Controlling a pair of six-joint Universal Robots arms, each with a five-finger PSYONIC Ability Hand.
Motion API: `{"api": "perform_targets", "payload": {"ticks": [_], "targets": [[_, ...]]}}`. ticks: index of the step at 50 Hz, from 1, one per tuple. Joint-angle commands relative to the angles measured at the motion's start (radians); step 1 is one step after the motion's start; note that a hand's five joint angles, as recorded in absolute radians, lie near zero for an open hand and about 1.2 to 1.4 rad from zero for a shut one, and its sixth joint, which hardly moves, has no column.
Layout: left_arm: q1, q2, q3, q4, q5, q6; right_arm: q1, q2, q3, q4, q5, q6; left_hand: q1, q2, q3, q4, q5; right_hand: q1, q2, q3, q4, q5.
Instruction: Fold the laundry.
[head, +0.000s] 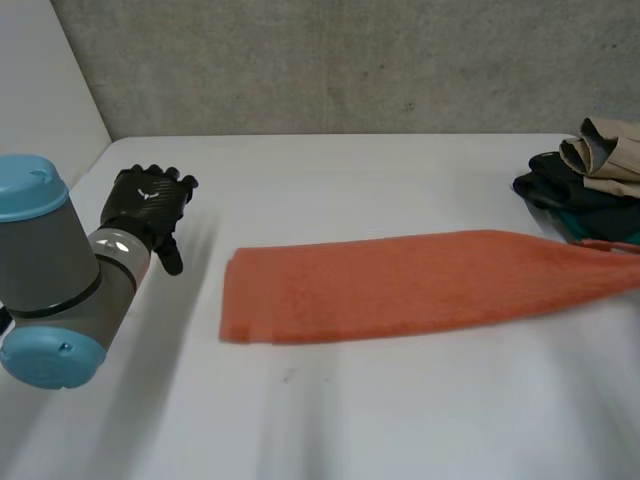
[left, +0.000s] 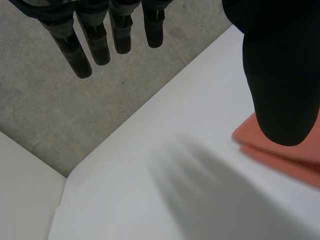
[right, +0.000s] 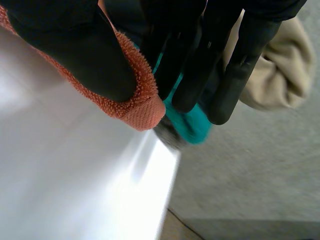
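Note:
An orange towel (head: 400, 285) lies folded in a long strip across the white table (head: 400, 420), its right end stretched toward the table's right side. In the right wrist view my right hand (right: 75, 45) pinches a corner of the towel (right: 142, 107) between thumb and fingers. My left hand (head: 150, 200) hovers open above the table, a little way left of the towel's left end. In the left wrist view its fingers (left: 80, 55) hang straight, and the towel's left end (left: 295, 160) lies past the thumb.
A pile of other laundry (head: 590, 180), beige on dark and teal pieces, sits at the table's back right, close to the towel's held end. Beyond my right hand's fingers lie the teal cloth (right: 192, 125) and the beige cloth (right: 277, 75). A grey wall runs behind the table.

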Motion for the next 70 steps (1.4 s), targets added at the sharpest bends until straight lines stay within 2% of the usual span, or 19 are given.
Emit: {"api": "perform_targets", "payload": {"ticks": [1, 5, 10, 15, 20, 26, 29, 30, 32, 33, 37, 44, 50, 53, 57, 61, 66, 67, 70], "targets": [[0.002, 0.034, -0.013, -0.001, 0.0, 0.002, 0.05, -0.05, -0.042, 0.0, 0.04, -0.095, -0.019, -0.035, -0.04, -0.029, -0.05, 0.503, 0.231, 0.209, 0.199, 0.211], [0.006, 0.065, -0.014, -0.001, 0.0, 0.0, 0.261, -0.129, -0.083, -0.017, 0.03, -0.049, -0.019, -0.035, -0.04, -0.029, -0.05, 0.503, 0.231, 0.209, 0.199, 0.211], [0.013, 0.117, -0.033, -0.001, 0.0, 0.0, 0.511, -0.128, -0.131, -0.066, -0.031, -0.013, -0.019, -0.035, -0.04, -0.029, -0.05, 0.503, 0.231, 0.209, 0.199, 0.211], [0.019, 0.163, -0.056, 0.0, 0.0, 0.0, 0.785, -0.015, -0.165, -0.21, -0.164, -0.026, -0.019, -0.035, -0.04, -0.029, -0.05, 0.503, 0.231, 0.209, 0.199, 0.211], [0.019, 0.171, -0.08, 0.0, 0.002, 0.0, 0.973, 0.142, -0.238, -0.293, -0.22, -0.026, -0.019, -0.035, -0.04, -0.029, -0.05, 0.503, 0.231, 0.209, 0.199, 0.211], [0.01, 0.163, -0.096, 0.0, 0.002, -0.006, 1.094, 0.321, -0.298, -0.256, -0.212, -0.033, -0.019, -0.035, -0.04, -0.029, -0.05, 0.503, 0.231, 0.209, 0.199, 0.211], [0.003, 0.158, -0.103, 0.0, 0.0, -0.024, 1.117, 0.318, -0.303, -0.245, -0.16, -0.033, -0.019, -0.035, -0.04, -0.029, -0.05, 0.503, 0.231, 0.209, 0.199, 0.211], [0.002, 0.158, -0.105, 0.0, 0.002, -0.031, 1.119, 0.297, -0.303, -0.245, -0.088, -0.024, -0.019, -0.035, -0.04, -0.029, -0.05, 0.129, -0.143, -0.165, -0.174, -0.163], [-0.004, 0.158, -0.109, 0.0, 0.002, -0.048, 1.113, 0.262, -0.292, -0.242, 0.018, -0.006, -0.019, -0.035, -0.04, -0.029, -0.05, -0.383, -0.655, -0.677, -0.687, -0.676], [-0.004, 0.158, -0.111, 0.0, 0.003, -0.054, 1.114, 0.215, -0.278, -0.239, 0.123, 0.032, -0.019, -0.035, -0.04, -0.029, -0.05, -0.499, -0.771, -0.793, -0.802, -0.791], [-0.006, 0.162, -0.109, 0.002, 0.029, -0.069, 1.018, 0.067, -0.208, -0.227, 0.256, 0.179, -0.019, -0.035, -0.04, -0.029, -0.05, -0.521, -0.793, -0.814, -0.824, -0.813], [-0.006, 0.16, -0.106, 0.002, 0.063, -0.074, 0.669, -0.14, -0.019, -0.088, 0.164, 0.352, -0.019, -0.035, -0.04, -0.029, -0.05, -0.465, -0.737, -0.759, -0.769, -0.757], [-0.009, 0.149, -0.114, 0.002, 0.065, -0.074, 0.345, -0.183, 0.079, 0.06, 0.11, 0.315, -0.019, -0.035, -0.04, -0.029, -0.05, -0.368, -0.64, -0.662, -0.672, -0.661], [-0.01, 0.136, -0.114, 0.003, 0.065, -0.074, 0.208, -0.182, 0.133, 0.065, 0.037, 0.257, -0.019, -0.035, -0.04, -0.029, -0.05, -0.348, -0.62, -0.641, -0.651, -0.64], [-0.024, 0.114, -0.116, 0.026, 0.065, -0.074, 0.111, -0.179, 0.187, 0.051, -0.038, 0.148, -0.019, -0.035, -0.04, -0.029, -0.05, -0.345, -0.617, -0.638, -0.648, -0.637], [-0.038, 0.106, -0.117, 0.04, 0.065, -0.074, 0.076, -0.169, 0.2, 0.011, -0.045, 0.085, -0.019, -0.035, -0.04, -0.029, -0.05, -0.289, -0.561, -0.583, -0.592, -0.581], [-0.046, 0.106, -0.117, 0.04, 0.065, -0.074, 0.071, -0.107, 0.188, -0.09, -0.019, 0.066, -0.019, -0.035, -0.04, -0.029, -0.05, 0.165, -0.106, -0.128, -0.138, -0.127], [-0.046, 0.106, -0.117, 0.04, 0.065, -0.074, 0.079, -0.093, 0.184, -0.134, 0.003, 0.062, -0.019, -0.035, -0.04, -0.029, -0.05, 0.499, 0.228, 0.206, 0.196, 0.207], [-0.047, 0.109, -0.117, 0.04, 0.065, -0.074, 0.085, -0.096, 0.173, -0.201, 0.032, 0.054, -0.019, -0.035, -0.04, -0.029, -0.05, 0.503, 0.231, 0.209, 0.199, 0.211]]}}
